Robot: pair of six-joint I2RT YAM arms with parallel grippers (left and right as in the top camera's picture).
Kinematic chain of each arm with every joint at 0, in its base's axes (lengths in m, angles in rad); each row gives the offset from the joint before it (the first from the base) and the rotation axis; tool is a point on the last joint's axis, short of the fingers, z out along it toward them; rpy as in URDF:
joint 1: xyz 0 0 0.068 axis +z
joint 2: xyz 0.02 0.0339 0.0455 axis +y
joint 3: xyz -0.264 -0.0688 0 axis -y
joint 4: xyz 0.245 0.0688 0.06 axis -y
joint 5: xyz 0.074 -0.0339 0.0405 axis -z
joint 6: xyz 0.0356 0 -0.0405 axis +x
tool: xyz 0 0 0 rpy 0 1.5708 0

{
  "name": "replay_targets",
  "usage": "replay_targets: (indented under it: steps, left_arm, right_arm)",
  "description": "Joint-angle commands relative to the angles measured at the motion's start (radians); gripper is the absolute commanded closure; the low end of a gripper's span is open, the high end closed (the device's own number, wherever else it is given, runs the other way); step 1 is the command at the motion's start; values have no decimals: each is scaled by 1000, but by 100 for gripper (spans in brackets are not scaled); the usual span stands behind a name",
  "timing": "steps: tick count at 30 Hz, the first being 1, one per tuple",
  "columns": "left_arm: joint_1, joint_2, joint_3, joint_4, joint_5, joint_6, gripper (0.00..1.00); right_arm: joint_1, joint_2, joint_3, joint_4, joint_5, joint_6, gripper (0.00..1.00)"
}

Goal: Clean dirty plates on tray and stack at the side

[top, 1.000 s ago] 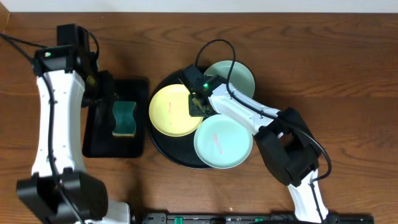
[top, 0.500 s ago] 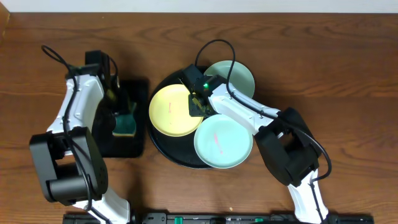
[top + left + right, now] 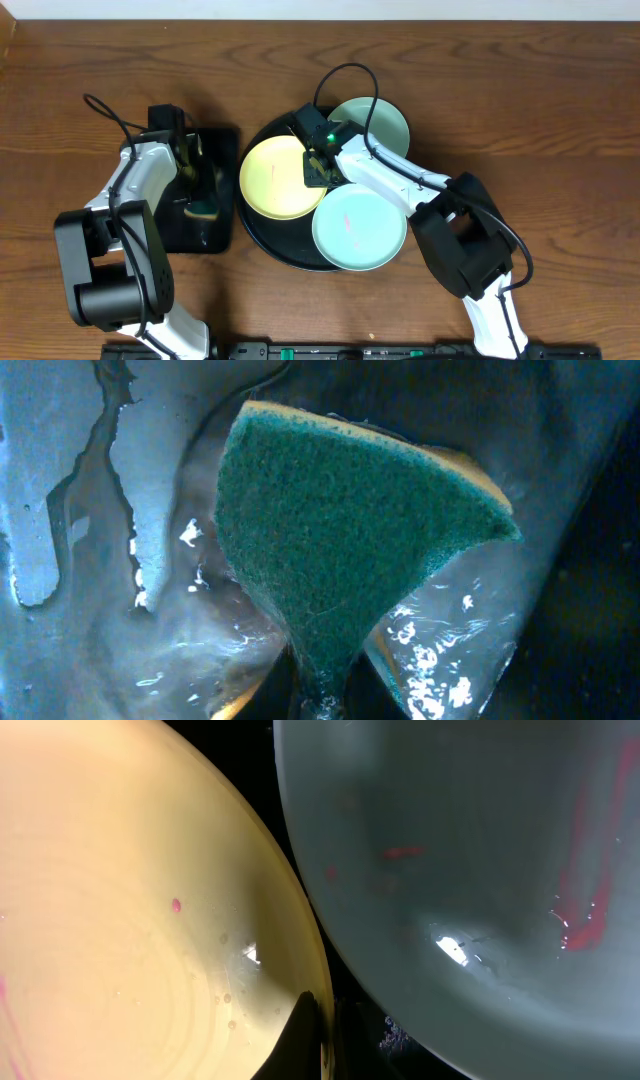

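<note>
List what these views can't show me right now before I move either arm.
Right gripper: overhead, its own body hides the fingers. The right wrist view cuts them off at the bottom edge, so its grip on the yellow plate is unclear.
Far blue plate: overhead, the right arm covers its near edge.
Sponge: overhead, the left gripper covers most of it.

Three plates are in view: one pale yellow plate [image 3: 282, 177] and two aqua-blue plates, a front aqua-blue plate [image 3: 359, 228] and a back aqua-blue plate [image 3: 378, 118]. There are two black trays, one large round tray [image 3: 270, 240] and one smaller rectangular tray [image 3: 220, 230]. There is a single sponge [image 3: 340, 530], green on its face with a yellow backing. Two robot arms reach in, one left arm [image 3: 130, 190] and one right arm [image 3: 390, 180]. All of it rests on one wooden desk [image 3: 550, 100].
</note>
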Motion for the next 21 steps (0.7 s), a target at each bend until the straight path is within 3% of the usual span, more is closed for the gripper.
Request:
replay_targets:
  steps: [1,12,21]
  left_arm:
    - [4,0,-19,8,-17,3,92]
    - [4,-117,148,-148,34,-23,93]
    - [4,-211,153,-169,39,-83,92]
  right_arm:
    - [0,29,1,-6,38,-31,99]
    - [-5,29,1,-13,2,-64,99]
    - [-28,29,1,-29,-64,-87,99]
